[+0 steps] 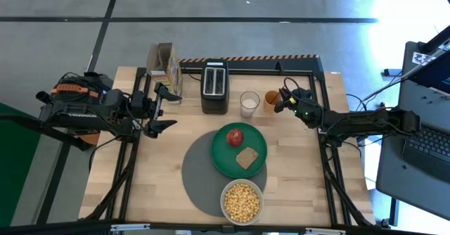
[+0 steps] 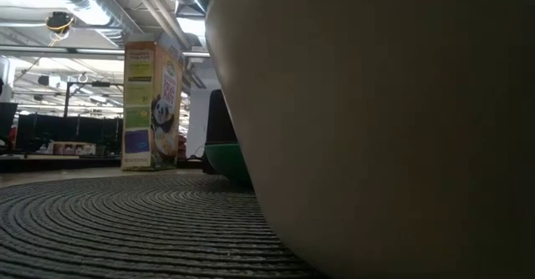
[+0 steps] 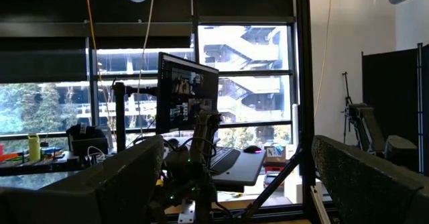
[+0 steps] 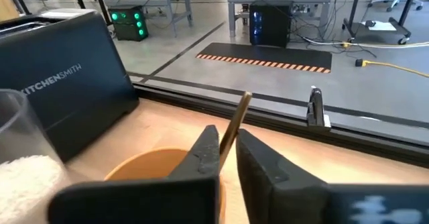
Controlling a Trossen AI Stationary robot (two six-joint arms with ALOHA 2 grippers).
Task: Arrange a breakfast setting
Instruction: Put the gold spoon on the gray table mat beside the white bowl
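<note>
Right claw (image 4: pixel 228 158) pinches the thin spoon (image 4: pixel 236 122) standing in the orange cup (image 4: pixel 155 165)

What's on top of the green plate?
On the round green plate sit a red apple and a brown toast slice, side by side. The plate lies on a round grey mat; what the food covers can't be seen.

The pale bowl (image 2: pixel 376 120) looms right up close, filling most of the right side. It sits on the ribbed grey mat (image 2: pixel 125 229). Behind it peeks the green plate (image 2: pixel 227 160). Further back, a cereal box (image 2: pixel 150 105) stands upright.
</note>
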